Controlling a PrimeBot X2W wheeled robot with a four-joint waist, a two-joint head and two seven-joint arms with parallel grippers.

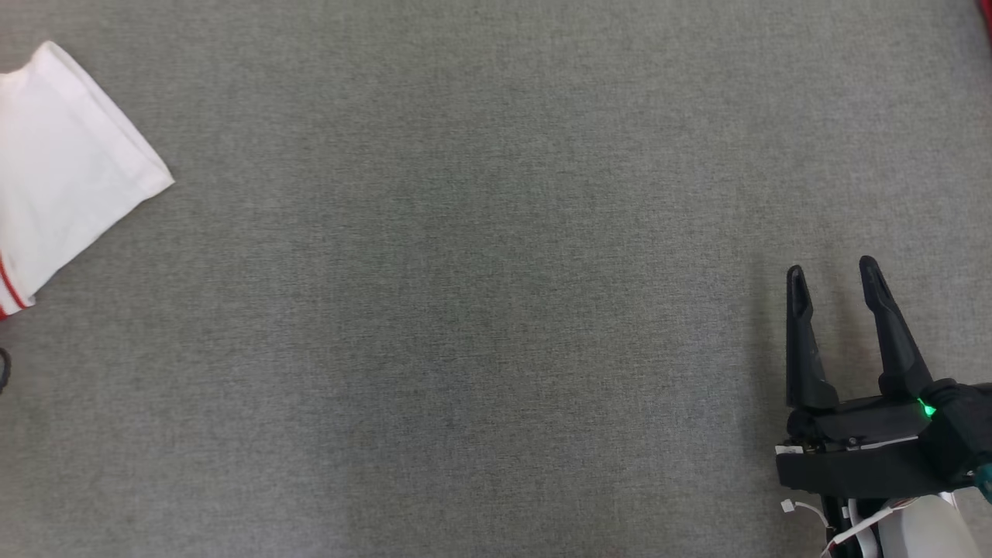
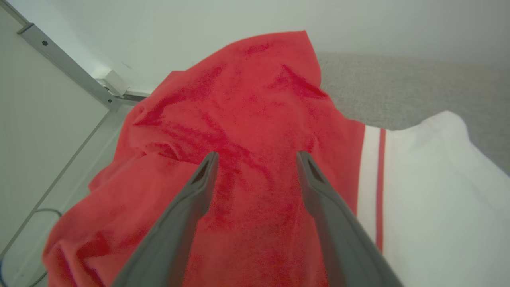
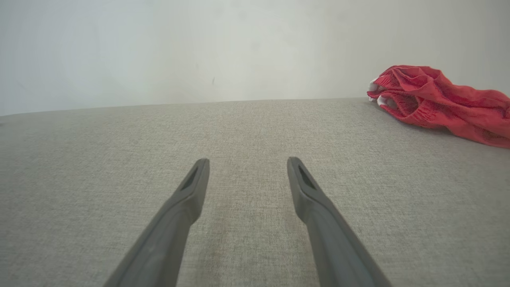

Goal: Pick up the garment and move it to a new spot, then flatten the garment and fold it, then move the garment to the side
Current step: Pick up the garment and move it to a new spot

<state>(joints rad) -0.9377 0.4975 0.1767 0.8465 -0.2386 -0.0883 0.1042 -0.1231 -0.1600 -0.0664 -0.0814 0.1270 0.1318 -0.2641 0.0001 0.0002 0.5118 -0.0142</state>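
A white garment (image 1: 70, 170) with thin red stripes near one edge lies flat at the far left of the grey fabric worktop (image 1: 480, 310), partly cut off by the edge of the head view. In my left wrist view the same garment (image 2: 255, 119) continues into a rumpled red part, next to a white band, a red stripe and then smooth white cloth. My left end effector (image 2: 257, 154) is over that red part, fingers spread apart and grasping nothing; I cannot tell whether the tips touch the cloth. My right end effector (image 1: 831, 267) is well apart at the lower right, also released, above bare worktop. A second, crumpled red bundle (image 3: 438, 99) sits at the far right by the pale wall (image 3: 159, 48).
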